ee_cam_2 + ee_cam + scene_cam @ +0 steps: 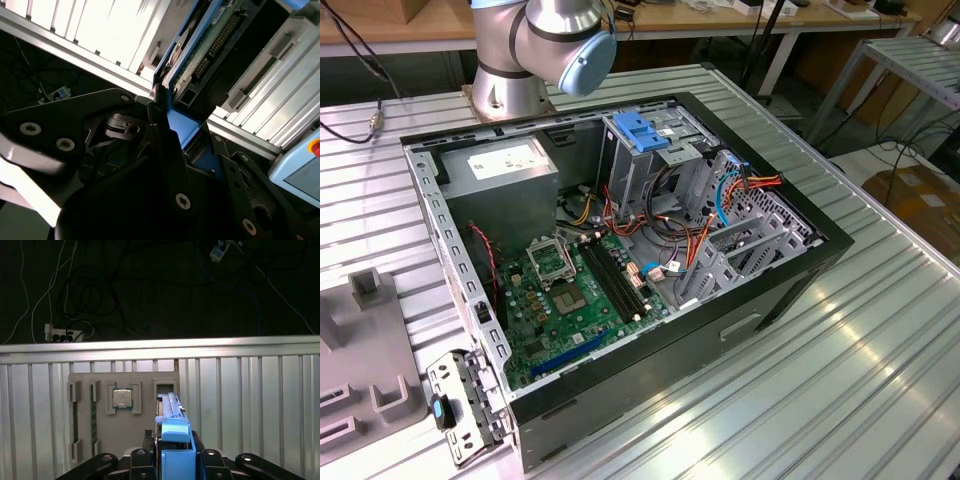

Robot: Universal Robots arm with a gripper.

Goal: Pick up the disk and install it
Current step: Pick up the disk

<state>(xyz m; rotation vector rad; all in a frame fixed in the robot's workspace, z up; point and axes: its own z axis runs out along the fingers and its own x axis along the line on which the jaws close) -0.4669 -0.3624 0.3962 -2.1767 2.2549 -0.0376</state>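
The gripper (174, 444) is clamped on the disk (175, 426), which stands on edge between its dark fingers (149, 441), blue rail uppermost; the second wrist view shows the disk's green circuit side (202, 52) running out from the same grasp. Beyond it in the first wrist view lies the gray parts tray (150, 412): one pocket holds a processor (122, 398), a narrow slot holds a memory stick (93, 415), and the pocket (164, 389) just by the disk's far end is bare. In the exterior view the open computer case (432, 215) holds a power supply (502, 168) at its eleven o'clock, a drive cage (642, 165) at one o'clock, and a motherboard (570, 300) at seven o'clock.
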